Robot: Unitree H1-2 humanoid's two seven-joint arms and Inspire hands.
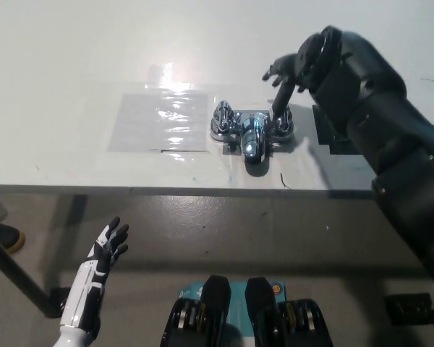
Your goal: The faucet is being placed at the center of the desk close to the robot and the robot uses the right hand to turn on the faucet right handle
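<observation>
A chrome faucet (252,131) stands near the front edge of the white desk (72,87), spout pointing toward me, with one handle at each end. My black right hand (288,81) hangs open just above the handle on the picture's right (281,124), its fingers spread and one fingertip reaching down to that handle. The handle on the picture's left (223,118) is untouched. My white left hand (106,246) rests open below the desk edge at the lower left.
A clear shiny plastic sheet (160,120) lies taped to the desk left of the faucet. A black square pad (333,130) lies right of the faucet, mostly hidden under my right forearm. Grey floor shows below the desk's front edge.
</observation>
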